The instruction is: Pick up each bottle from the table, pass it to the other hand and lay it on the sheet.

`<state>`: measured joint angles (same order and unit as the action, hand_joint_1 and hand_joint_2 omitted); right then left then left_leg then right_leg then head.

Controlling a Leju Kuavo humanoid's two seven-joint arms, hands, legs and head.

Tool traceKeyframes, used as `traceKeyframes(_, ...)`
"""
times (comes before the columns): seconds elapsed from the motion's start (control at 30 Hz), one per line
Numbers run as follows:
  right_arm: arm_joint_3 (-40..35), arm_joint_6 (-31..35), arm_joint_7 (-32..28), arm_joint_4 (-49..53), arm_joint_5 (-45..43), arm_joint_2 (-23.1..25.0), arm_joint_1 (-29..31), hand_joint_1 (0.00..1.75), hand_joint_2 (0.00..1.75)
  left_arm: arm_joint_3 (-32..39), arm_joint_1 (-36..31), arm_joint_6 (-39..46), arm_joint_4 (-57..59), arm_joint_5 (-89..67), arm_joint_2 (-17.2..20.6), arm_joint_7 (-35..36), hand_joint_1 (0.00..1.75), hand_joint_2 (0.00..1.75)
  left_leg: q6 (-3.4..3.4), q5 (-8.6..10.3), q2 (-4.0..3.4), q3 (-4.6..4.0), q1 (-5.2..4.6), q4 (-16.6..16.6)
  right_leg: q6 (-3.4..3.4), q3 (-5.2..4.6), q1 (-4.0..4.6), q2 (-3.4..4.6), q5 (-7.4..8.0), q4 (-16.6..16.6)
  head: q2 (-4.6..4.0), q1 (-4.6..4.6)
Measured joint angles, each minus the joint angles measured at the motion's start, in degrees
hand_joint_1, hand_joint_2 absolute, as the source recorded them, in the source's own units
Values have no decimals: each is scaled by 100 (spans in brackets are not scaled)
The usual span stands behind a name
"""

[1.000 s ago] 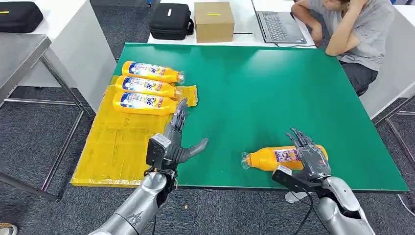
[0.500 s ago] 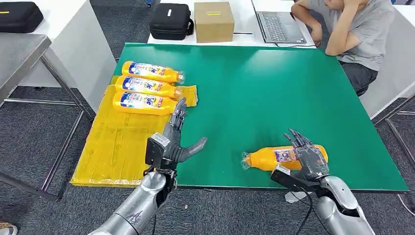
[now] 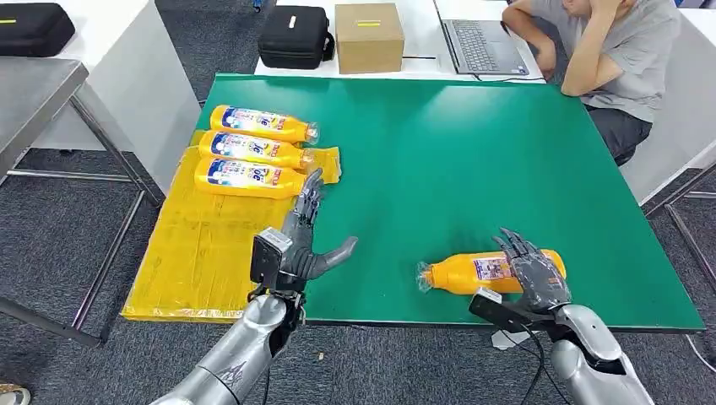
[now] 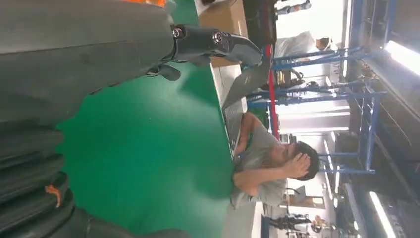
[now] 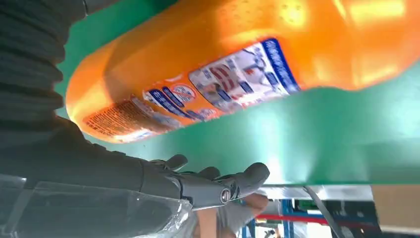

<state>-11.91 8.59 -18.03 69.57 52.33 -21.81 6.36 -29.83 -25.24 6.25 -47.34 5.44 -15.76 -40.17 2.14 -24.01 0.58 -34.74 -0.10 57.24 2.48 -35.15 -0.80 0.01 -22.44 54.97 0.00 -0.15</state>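
Three bottles [image 3: 253, 150] are laid side by side on the yellow sheet [image 3: 203, 253], just beyond the left hand [image 3: 300, 245], which is held empty with fingers apart, ready to receive. An orange bottle [image 3: 473, 272] lies on the green table [image 3: 473, 152], directly under the right hand [image 3: 532, 270], whose fingers are spread above it, not yet closed.

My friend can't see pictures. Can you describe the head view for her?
The robot's right hand reaches over an orange bottle lying on the green table; three more bottles lie on a yellow sheet beside its open left hand.
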Motion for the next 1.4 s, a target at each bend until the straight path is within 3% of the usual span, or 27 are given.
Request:
traceKeyframes(0.57,7,-214,181,9,291,-214,-61,0,175,-79,-2,-65,2,144,0,0,0,175,0,0,-1,0,0,0,0,0,0,1,0,0,0,-2)
traceKeyframes(0.9,127,-39,433,-24,809,-288,-59,0,175,-127,-25,0,2,203,0,0,0,175,0,0,0,0,0,0,0,0,0,0,0,0,2,-2)
traceKeyframes(1.4,345,70,472,-278,920,-299,-21,0,175,-162,-87,11,33,199,0,0,0,175,0,0,0,-1,0,0,0,0,0,0,0,0,2,-2)
